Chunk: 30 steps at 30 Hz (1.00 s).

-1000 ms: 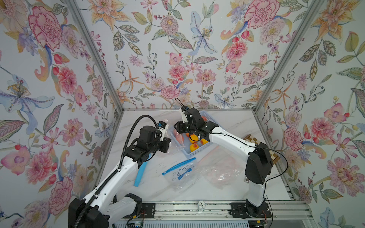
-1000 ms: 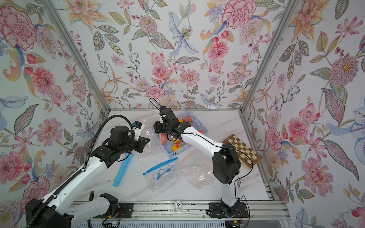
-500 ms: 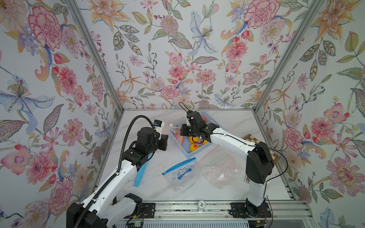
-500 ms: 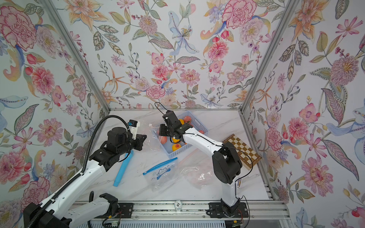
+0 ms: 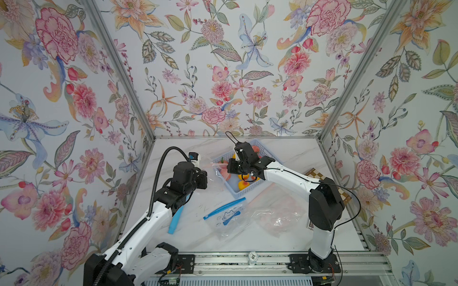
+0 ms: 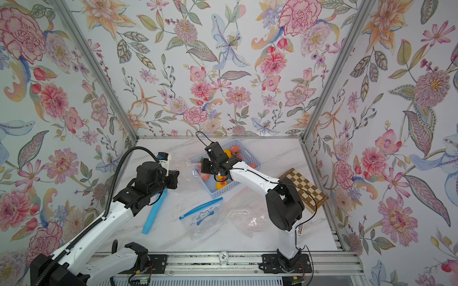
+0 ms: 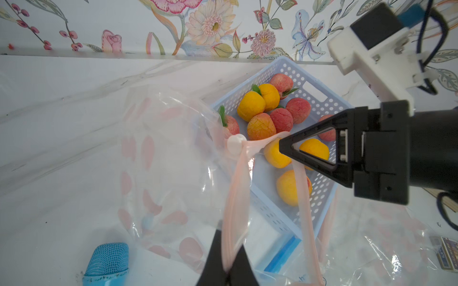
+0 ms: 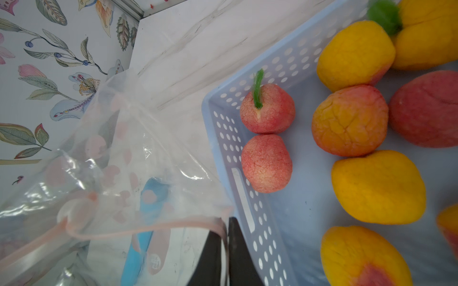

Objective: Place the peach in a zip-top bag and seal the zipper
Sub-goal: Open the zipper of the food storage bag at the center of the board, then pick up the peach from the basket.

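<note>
The zip-top bag (image 7: 173, 161) was held up in the air just beside the blue basket (image 7: 272, 214), on the left arm's side of it. Its pink rim was pinched in two places. One strip was clamped tight by the left fingers (image 7: 214, 262). The other strip was pinched by the right fingers (image 8: 210, 260), over the basket. The two strips were pulled apart this way, so a mouth was opened in the bag. The white slider (image 7: 235, 145) was seen at the end where the strips met, so the zipper was judged to be undone. The bag was likely held close to the basket so that a peach would have only a short way to go. No peach was seen inside the bag. The peaches (image 8: 266, 163) were all found in the basket, and two pink ones were right against the wall nearest the bag. Since both sets of fingers were busy, it was judged that one strip would have to be let go before a peach could be picked up, and the mouth might flop shut then. A blue-zip bag (image 5: 224, 219) was seen flat on the tabletop (image 5: 297, 151), near the basket on the robot's side.
</note>
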Each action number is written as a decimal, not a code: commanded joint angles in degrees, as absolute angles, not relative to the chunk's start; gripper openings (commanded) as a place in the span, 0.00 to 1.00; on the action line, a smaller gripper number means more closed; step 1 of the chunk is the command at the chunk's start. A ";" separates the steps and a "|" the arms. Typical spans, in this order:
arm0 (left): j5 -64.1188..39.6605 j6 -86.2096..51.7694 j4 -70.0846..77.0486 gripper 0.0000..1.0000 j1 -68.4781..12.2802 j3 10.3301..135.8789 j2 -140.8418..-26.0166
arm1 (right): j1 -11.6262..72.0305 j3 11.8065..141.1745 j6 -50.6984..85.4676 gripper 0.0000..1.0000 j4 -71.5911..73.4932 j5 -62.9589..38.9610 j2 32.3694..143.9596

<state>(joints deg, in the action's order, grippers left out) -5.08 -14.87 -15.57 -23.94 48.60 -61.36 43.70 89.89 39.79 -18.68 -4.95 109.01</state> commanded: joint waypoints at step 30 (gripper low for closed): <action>-11.14 -17.28 -21.89 0.00 -23.47 57.75 -71.69 | 37.05 90.48 31.45 0.72 -33.83 3.40 109.08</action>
